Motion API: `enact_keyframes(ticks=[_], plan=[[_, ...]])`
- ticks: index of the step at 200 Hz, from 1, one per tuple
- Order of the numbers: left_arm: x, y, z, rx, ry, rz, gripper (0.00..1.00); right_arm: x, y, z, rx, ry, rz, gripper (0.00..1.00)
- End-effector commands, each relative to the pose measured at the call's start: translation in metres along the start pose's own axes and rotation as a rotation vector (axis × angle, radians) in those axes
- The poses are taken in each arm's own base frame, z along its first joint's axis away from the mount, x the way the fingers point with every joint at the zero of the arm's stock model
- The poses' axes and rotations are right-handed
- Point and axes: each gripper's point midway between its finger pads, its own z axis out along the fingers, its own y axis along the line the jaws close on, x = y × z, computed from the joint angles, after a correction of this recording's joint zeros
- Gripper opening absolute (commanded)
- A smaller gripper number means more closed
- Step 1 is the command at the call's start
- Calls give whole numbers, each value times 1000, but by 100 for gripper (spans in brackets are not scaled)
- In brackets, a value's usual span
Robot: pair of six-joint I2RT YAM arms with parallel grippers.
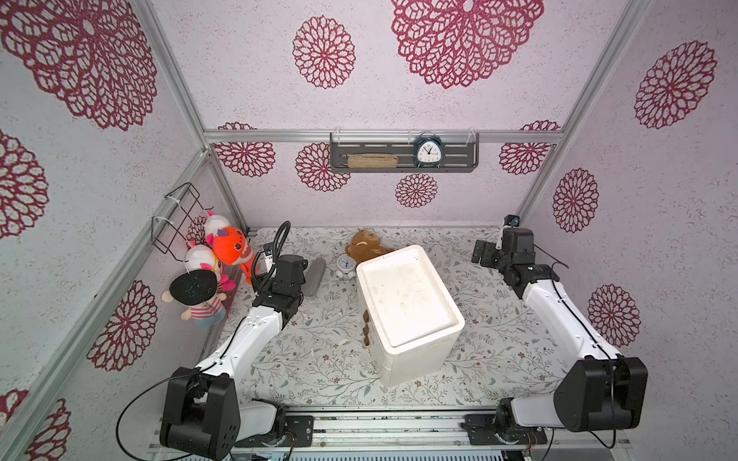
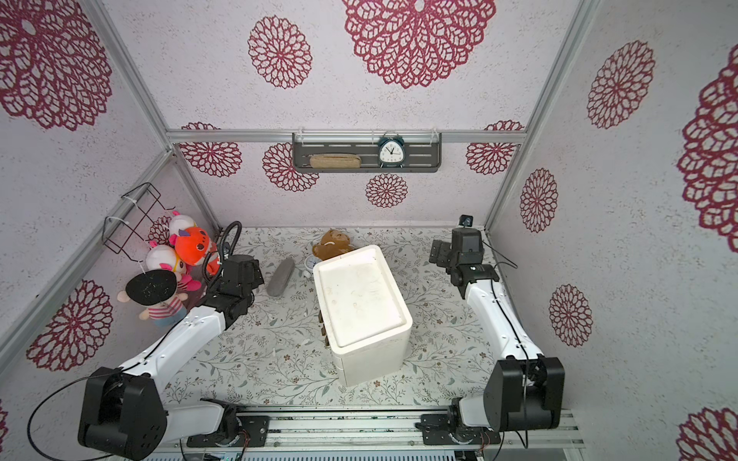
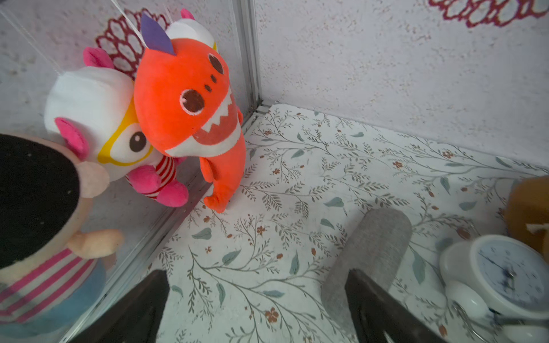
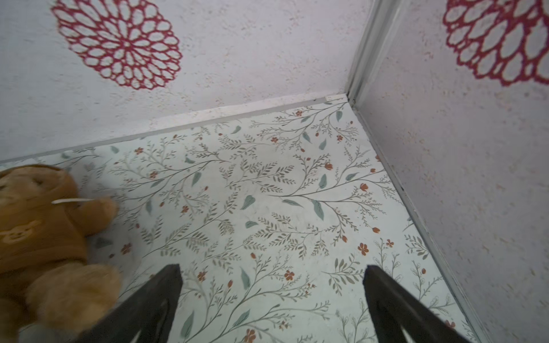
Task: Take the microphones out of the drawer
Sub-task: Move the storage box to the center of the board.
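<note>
The white drawer unit (image 1: 407, 307) (image 2: 359, 307) stands mid-table, its three brown handles (image 1: 365, 328) facing left and all its drawers shut. The microphone is hidden. My left gripper (image 3: 257, 271) is open over the floral mat at the back left, left of the unit, with nothing between its fingers; one finger (image 3: 374, 300) overlaps a grey oblong pouch (image 3: 371, 246) in the left wrist view. My right gripper (image 4: 271, 267) is open and empty over bare mat near the back right corner, and both top views show it (image 1: 483, 253) right of the unit.
Plush toys (image 1: 229, 245) hang on the left wall below a wire basket (image 1: 177, 217). A brown teddy bear (image 1: 365, 243) and a small white alarm clock (image 1: 344, 266) sit behind the unit. A wall shelf (image 1: 403, 153) holds a clock and a beige pouch.
</note>
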Motion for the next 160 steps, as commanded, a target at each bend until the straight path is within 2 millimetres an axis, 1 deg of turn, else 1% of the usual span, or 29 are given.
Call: enact_keyframes(ticks=[1,14,22,33,39,60,78,95,104,133,149,160], plan=[[19,-3,-17,65,105,-23,97,4,21,-44,-86,113,-31,97],[21,-11,-27,135,119,-57,97,-8,39,-64,-149,121,-67,97],[21,-16,-33,180,121,-70,97,-12,52,-75,-198,142,-88,97],[21,-21,-41,228,118,-92,97,-11,71,-88,-268,190,-121,96],[20,-23,-45,253,116,-104,97,-9,80,-94,-298,218,-139,94],[18,-27,-59,333,110,-149,97,1,108,-113,-375,289,-198,94],[18,-28,-68,374,102,-183,97,11,125,-123,-404,335,-247,94],[19,-28,-73,392,97,-198,97,27,143,-129,-433,395,-290,95],[20,-27,-75,399,95,-202,97,36,151,-131,-436,421,-318,95],[17,-22,-81,405,72,-209,97,56,166,-137,-421,468,-377,94],[14,-20,-83,409,59,-214,97,68,168,-138,-419,496,-400,92],[13,-20,-85,416,54,-220,97,75,168,-138,-416,516,-411,89]])
